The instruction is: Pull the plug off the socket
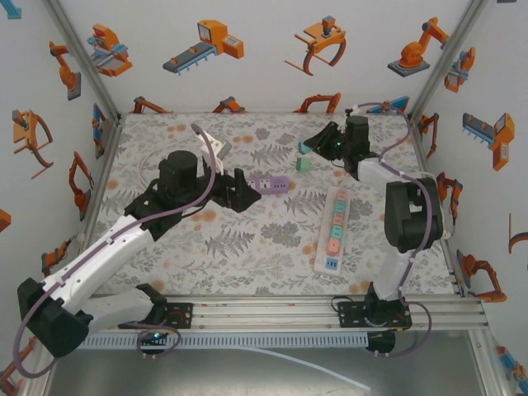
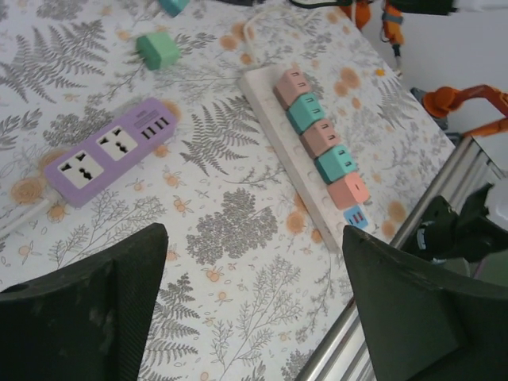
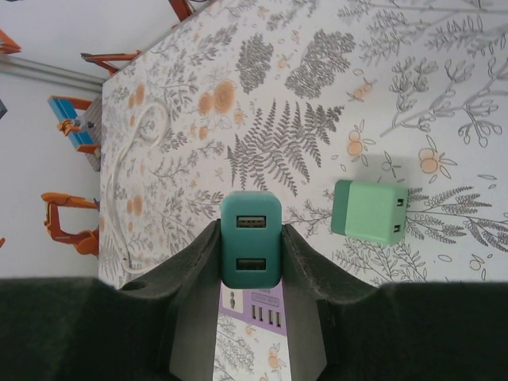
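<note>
My right gripper [image 3: 251, 230] is clamped on the teal plastic two-port plug [image 3: 251, 254], held above the floral table [image 1: 247, 256] toward its far side; the purple plastic socket strip [image 2: 107, 151] lies bare mid-table; my left gripper [image 2: 254, 262] is spread apart; I'd lower the plug slowly beside the pale-green cube plug [image 3: 369, 210], then release gently.

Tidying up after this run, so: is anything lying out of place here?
A light-green plug lies loose on the table, in no socket; the right gripper holds a teal plug, also unplugged.

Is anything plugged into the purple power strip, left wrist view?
No, the purple power strip lies on the table with both of its outlets bare and no plug seated in either.
</note>
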